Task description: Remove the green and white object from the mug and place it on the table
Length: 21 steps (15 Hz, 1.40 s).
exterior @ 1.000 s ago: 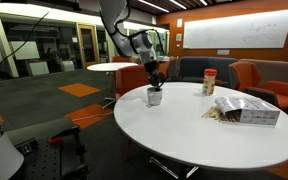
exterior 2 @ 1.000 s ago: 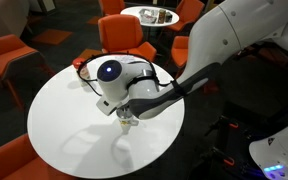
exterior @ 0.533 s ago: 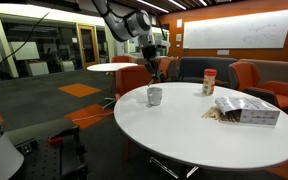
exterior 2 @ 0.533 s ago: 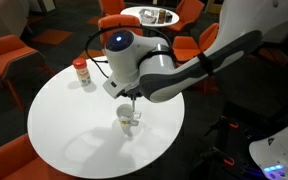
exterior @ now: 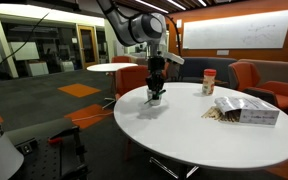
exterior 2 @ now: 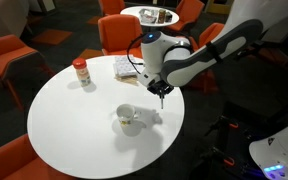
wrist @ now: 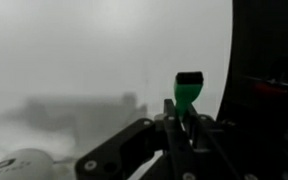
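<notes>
The arm (exterior 2: 199, 60) is glossy white, built of thick rounded segments with bulbous joints. Its gripper (exterior 2: 162, 96) is black, with linked, pivoted fingers (wrist: 124, 150).

A jar with an orange-red lid (exterior: 209, 82) stands upright near the rim of the table (exterior: 199, 140), well apart from a pale rectangular package (exterior: 250, 111) lying flat, small brownish pieces (exterior: 217, 114) scattered just beside it. In both exterior views, orange chairs (exterior: 256, 80) (exterior 2: 124, 35) stand around. A smaller round white table (exterior: 112, 67) sits farther back; seen in an exterior view (exterior 2: 149, 14), it carries items too small to identify. A long whiteboard (exterior: 236, 30) hangs on the orange wall, and an orange carpet patch (exterior: 80, 89) marks the grey floor.
</notes>
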{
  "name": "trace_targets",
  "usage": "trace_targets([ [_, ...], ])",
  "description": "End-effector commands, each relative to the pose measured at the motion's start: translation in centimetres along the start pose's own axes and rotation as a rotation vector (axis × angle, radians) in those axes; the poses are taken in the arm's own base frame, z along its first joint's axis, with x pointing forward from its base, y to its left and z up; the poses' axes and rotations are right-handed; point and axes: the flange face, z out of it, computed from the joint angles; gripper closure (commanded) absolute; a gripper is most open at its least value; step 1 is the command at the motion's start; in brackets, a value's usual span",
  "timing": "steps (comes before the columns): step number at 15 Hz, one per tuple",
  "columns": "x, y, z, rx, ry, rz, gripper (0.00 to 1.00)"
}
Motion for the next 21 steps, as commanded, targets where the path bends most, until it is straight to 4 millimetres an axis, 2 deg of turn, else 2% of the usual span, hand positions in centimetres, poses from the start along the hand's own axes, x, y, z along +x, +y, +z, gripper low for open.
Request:
trace_targets([
  [1,-1.8,-1.3,3.2,-0.012,0.041,-0.007,1.0],
  [4,-2.8,-1.5,6.1,-0.005,0.108,0.002,1.0],
  [6,-3.0,-1.4,7.3,0.003,0.146,0.014,1.0],
  [7,-3.1,-1.5,7.4,0.007,0.148,0.016,0.86],
  [8,-3.2,-1.6,7.4,0.013,0.141,0.008,0.83],
  [9,-3.5,-1.7,7.5,0.03,0.125,-0.006,0.65],
  [12,-4.0,-2.0,7.2,0.033,0.106,-0.001,0.4],
  [14,-3.6,-2.1,5.7,-0.008,0.084,0.02,0.23],
  [17,-2.3,-2.1,0.9,-0.079,0.014,0.049,0.0],
  [19,-1.2,-2.5,-3.1,-0.107,-0.011,0.1,0.0],
  [21,0.0,-3.2,-6.5,-0.126,-0.026,0.062,0.0],
])
